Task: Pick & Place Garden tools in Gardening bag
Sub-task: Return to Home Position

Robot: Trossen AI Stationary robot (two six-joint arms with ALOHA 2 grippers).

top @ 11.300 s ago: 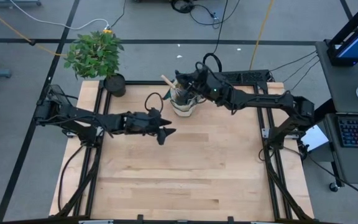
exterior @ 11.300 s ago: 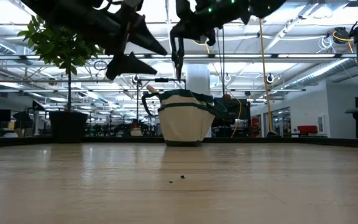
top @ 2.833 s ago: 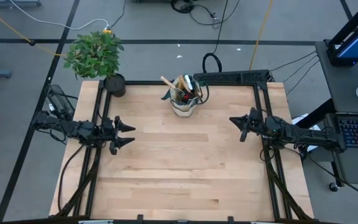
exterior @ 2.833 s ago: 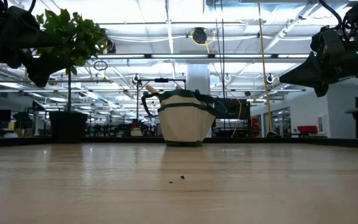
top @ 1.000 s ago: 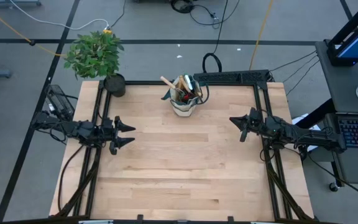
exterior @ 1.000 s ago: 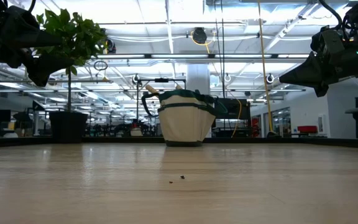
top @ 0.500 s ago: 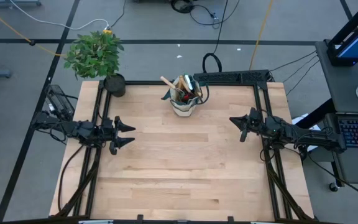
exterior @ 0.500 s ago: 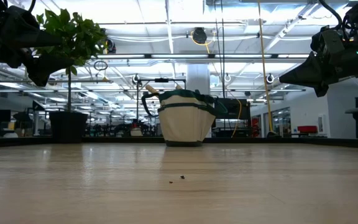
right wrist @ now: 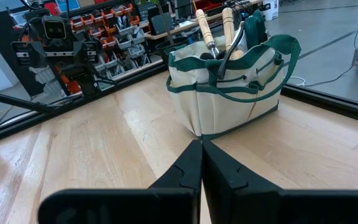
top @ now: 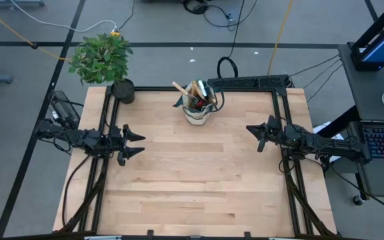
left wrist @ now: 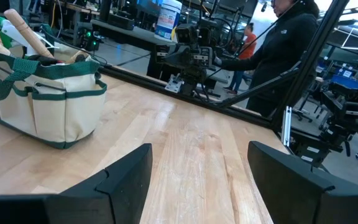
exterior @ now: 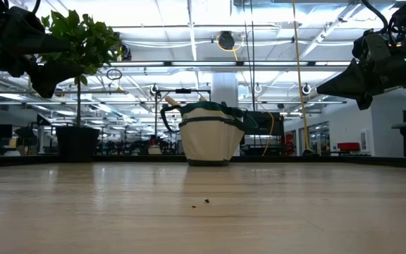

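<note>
One gardening bag (top: 197, 107) stands upright on the tabletop (top: 192, 193) near the middle of its far edge, well apart from both arms. The garden tools (top: 195, 94) are bunched inside it. From the right wrist view two wooden handles (right wrist: 204, 28) rise side by side out of its mouth, next to a dark curved handle, though the full number of pieces in the bag cannot be counted. One leafy potted plant (top: 102, 59) sits at the far left corner. There are two arms, one at each side edge. The left tool (top: 139, 144) hovers over the left edge with its two fingers spread wide, holding and touching nothing. The right tool (right wrist: 201, 144) hangs over the right edge with its fingers pressed together, tips meeting, and nothing lies between them.
</note>
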